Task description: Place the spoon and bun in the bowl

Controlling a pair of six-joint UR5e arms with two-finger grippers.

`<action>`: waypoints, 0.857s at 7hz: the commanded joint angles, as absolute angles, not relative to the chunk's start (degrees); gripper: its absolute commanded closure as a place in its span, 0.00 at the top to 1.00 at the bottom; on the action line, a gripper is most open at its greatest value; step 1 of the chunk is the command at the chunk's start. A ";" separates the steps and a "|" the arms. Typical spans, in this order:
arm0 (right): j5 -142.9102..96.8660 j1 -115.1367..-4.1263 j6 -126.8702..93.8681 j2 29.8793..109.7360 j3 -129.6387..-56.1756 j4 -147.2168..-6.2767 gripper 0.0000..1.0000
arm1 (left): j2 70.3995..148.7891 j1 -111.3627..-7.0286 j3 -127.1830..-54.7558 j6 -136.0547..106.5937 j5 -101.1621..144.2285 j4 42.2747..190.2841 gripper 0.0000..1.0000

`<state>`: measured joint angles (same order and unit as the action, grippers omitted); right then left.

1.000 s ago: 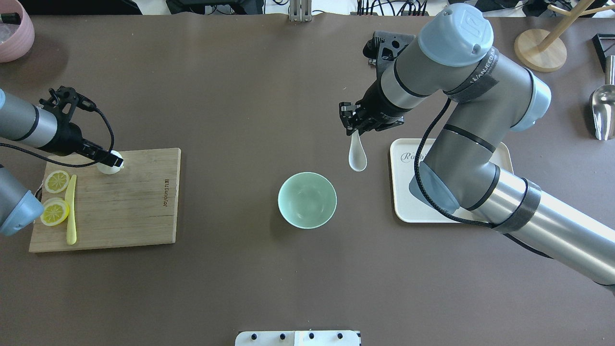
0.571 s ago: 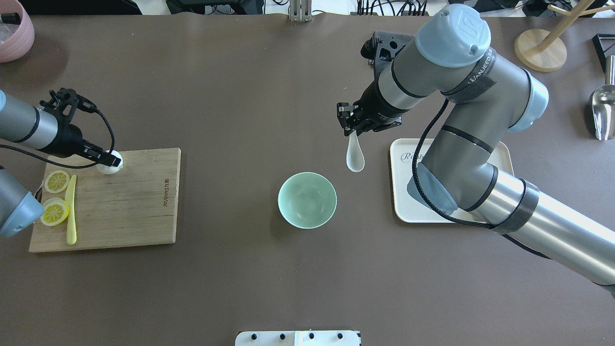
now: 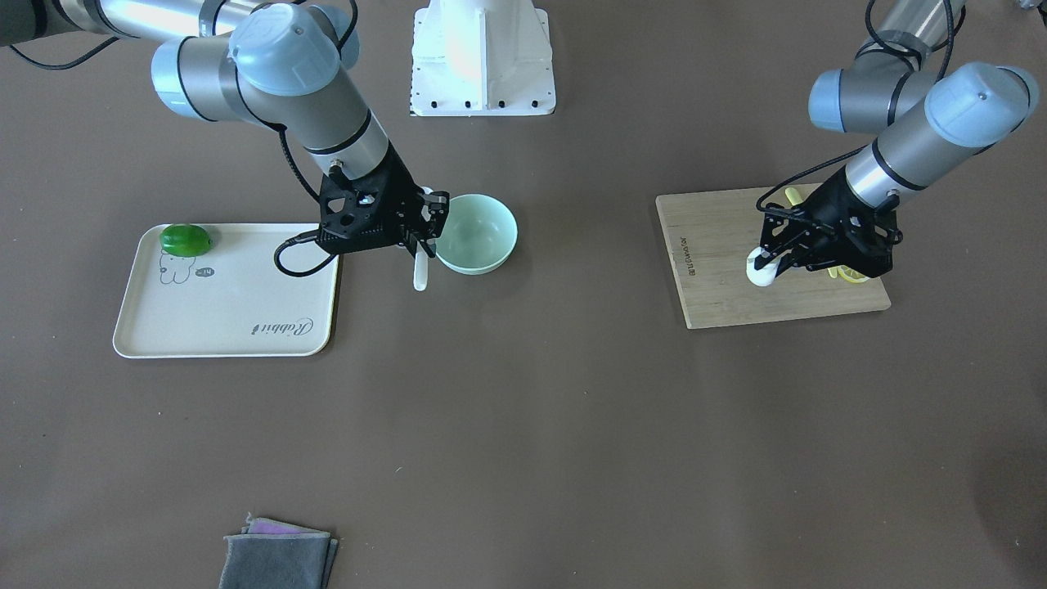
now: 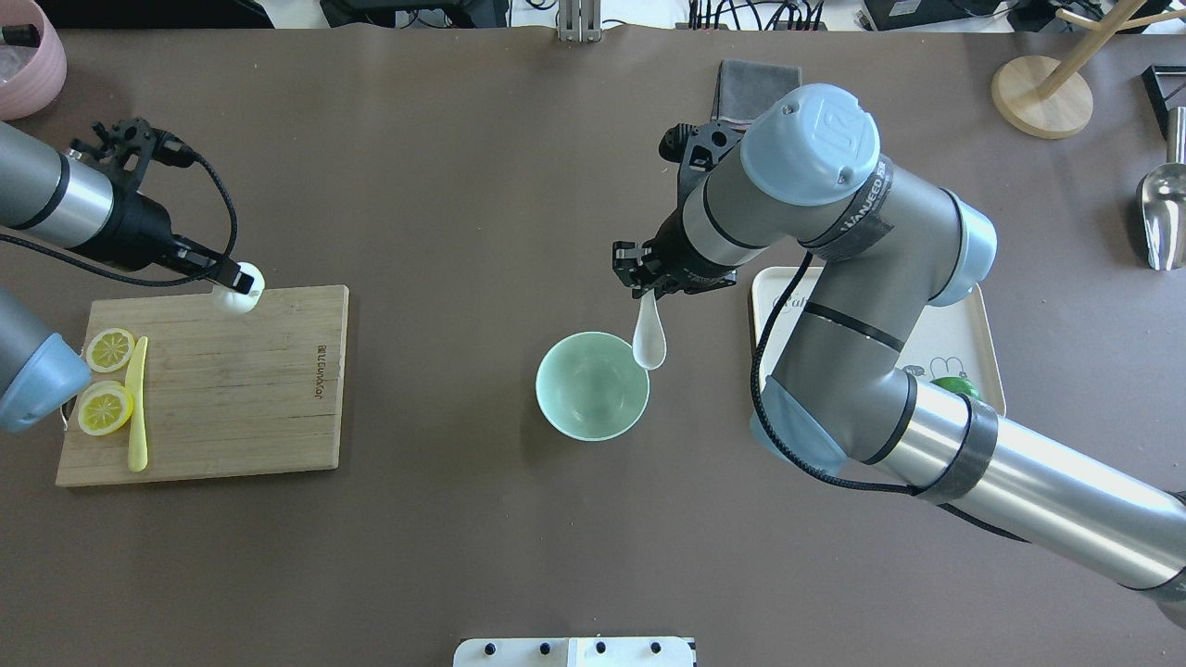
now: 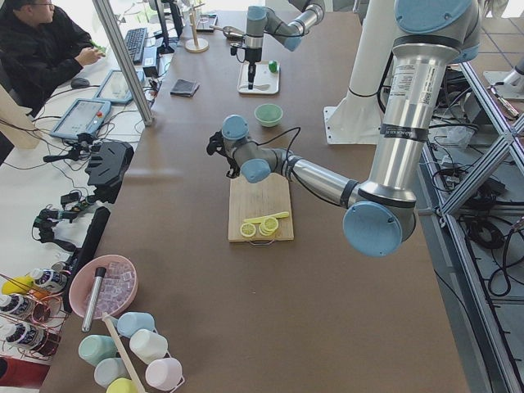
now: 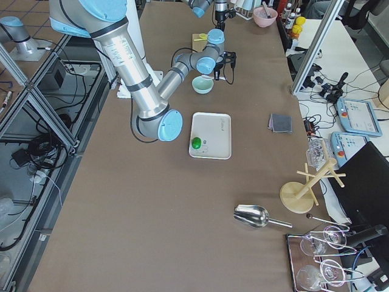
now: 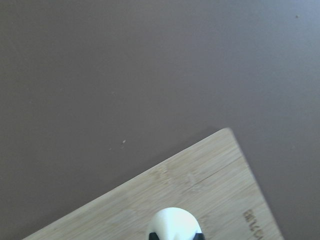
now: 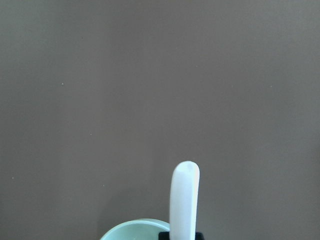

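Note:
My right gripper [image 4: 646, 289] is shut on the handle of the white spoon [image 4: 649, 345]. The spoon hangs scoop down at the right rim of the mint-green bowl [image 4: 579, 403]. The front view shows the spoon [image 3: 420, 272] just beside the bowl [image 3: 483, 245]. In the right wrist view the spoon [image 8: 185, 195] points away above the bowl's rim [image 8: 132, 231]. My left gripper [image 4: 243, 281] is closing on the white bun [image 4: 233, 300] at the far edge of the wooden board [image 4: 232, 398]. The left wrist view shows the bun [image 7: 175, 225] over the board's corner.
Two lemon slices [image 4: 109, 349] and a pale-yellow knife [image 4: 137, 408] lie on the board's left side. A cream tray [image 3: 229, 327] with a green fruit [image 3: 186, 240] sits right of the bowl. A grey cloth [image 4: 755, 79], wooden stand [image 4: 1042, 93], metal scoop [image 4: 1163, 218] and pink pot [image 4: 28, 60] line the edges.
My right gripper has carried the spoon left and toward the robot, to the bowl's right rim. My left gripper has moved the bun toward the board's far edge.

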<state>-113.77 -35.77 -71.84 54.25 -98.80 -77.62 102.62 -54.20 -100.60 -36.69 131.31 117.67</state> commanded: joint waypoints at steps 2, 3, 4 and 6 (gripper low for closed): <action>-105.67 -29.64 -76.18 53.53 -98.70 -77.34 0.00 | 110.20 -54.49 -102.75 -38.67 131.49 107.93 0.00; -102.69 -27.79 -77.42 53.09 -98.53 -77.08 0.00 | 110.30 -54.41 -101.79 -38.58 131.57 107.84 0.00; -100.74 -26.73 -77.61 52.65 -98.26 -77.08 0.00 | 110.30 -54.40 -101.52 -38.67 131.40 107.84 0.00; -99.14 -25.93 -78.13 50.11 -94.68 -74.99 0.00 | 110.65 -54.40 -100.81 -38.67 131.31 107.93 0.00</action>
